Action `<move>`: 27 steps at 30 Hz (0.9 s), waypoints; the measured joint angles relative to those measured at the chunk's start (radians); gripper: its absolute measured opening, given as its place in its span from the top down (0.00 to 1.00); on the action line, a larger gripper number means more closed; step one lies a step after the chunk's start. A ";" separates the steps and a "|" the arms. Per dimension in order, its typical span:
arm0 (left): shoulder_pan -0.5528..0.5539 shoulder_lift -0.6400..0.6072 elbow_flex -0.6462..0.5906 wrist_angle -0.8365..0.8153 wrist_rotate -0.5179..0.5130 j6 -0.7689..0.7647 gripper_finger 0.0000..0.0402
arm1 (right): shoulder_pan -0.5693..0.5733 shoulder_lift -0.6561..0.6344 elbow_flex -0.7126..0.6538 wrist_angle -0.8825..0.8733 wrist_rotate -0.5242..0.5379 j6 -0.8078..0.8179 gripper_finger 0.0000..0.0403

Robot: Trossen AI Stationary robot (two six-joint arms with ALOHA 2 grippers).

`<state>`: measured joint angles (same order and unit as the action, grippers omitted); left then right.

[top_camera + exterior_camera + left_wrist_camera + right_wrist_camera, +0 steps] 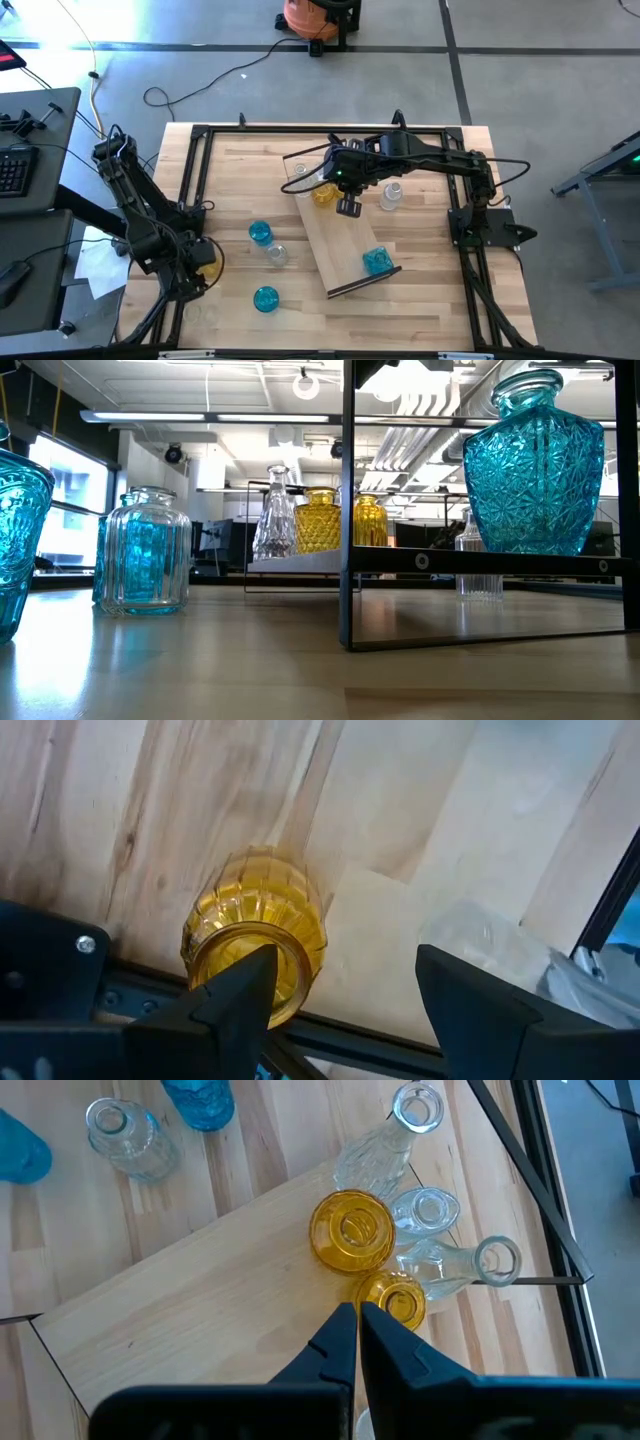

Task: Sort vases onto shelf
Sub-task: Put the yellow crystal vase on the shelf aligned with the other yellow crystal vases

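Looming closest in the low view, a cut-glass blue vase [15,540] is filling the left edge, with a ribbed clear jar [147,550] standing just beside it on the worktop [420,300].

At the worktop's left edge, the left end effector [340,990] is hovering with its fingers partly open, one finger [235,995] lying over an amber vase [257,930] (whether it is touching the glass, I cannot tell). A blue vase [260,233], a clear vase [276,254] and another blue vase [266,298] are standing on the bare worktop further right.

The shelf [340,235] is lying at a slant across the middle. At its far end, two amber vases [350,1230] [397,1298] are sitting touching each other, with clear vases [425,1210] crowding beside them. The right end effector [357,1330] is hanging above the smaller amber one, fingers pressed together and gripping nothing. A patterned blue vase [376,260] is standing at the shelf's near end.
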<state>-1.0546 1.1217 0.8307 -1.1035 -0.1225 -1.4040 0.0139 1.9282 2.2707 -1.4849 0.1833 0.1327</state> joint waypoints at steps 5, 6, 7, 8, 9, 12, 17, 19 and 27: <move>0.000 0.000 0.000 -0.002 -0.038 -0.009 0.43 | 0.000 0.000 0.000 0.000 0.000 -0.001 1.00; 0.000 0.000 0.000 -0.003 -0.042 -0.010 0.43 | 0.000 0.000 0.000 0.000 0.000 -0.001 1.00; 0.000 0.000 0.000 -0.004 -0.046 -0.013 0.43 | 0.000 0.000 0.000 0.000 0.000 -0.001 1.00; 0.000 0.000 -0.002 -0.003 -0.047 -0.018 0.43 | 0.000 0.000 0.000 0.000 0.000 -0.001 1.00; 0.000 0.000 -0.010 0.004 -0.047 -0.027 0.43 | 0.000 0.000 0.000 0.000 0.000 -0.002 1.00; 0.000 -0.003 -0.044 0.034 -0.035 -0.065 0.43 | 0.000 0.000 0.000 0.000 0.000 0.000 1.00; 0.000 -0.004 -0.062 0.052 -0.040 -0.088 0.43 | 0.008 0.000 0.000 0.000 0.001 0.000 1.00; 0.000 -0.004 -0.063 0.052 -0.040 -0.087 0.43 | 0.012 0.000 0.000 0.000 0.000 -0.001 1.00; 0.001 -0.003 -0.066 0.035 -0.041 -0.087 0.59 | 0.013 0.000 0.000 0.000 0.000 -0.001 1.00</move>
<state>-1.0538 1.1186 0.7651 -1.0689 -0.1635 -1.4914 0.0273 1.9282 2.2707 -1.4849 0.1837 0.1322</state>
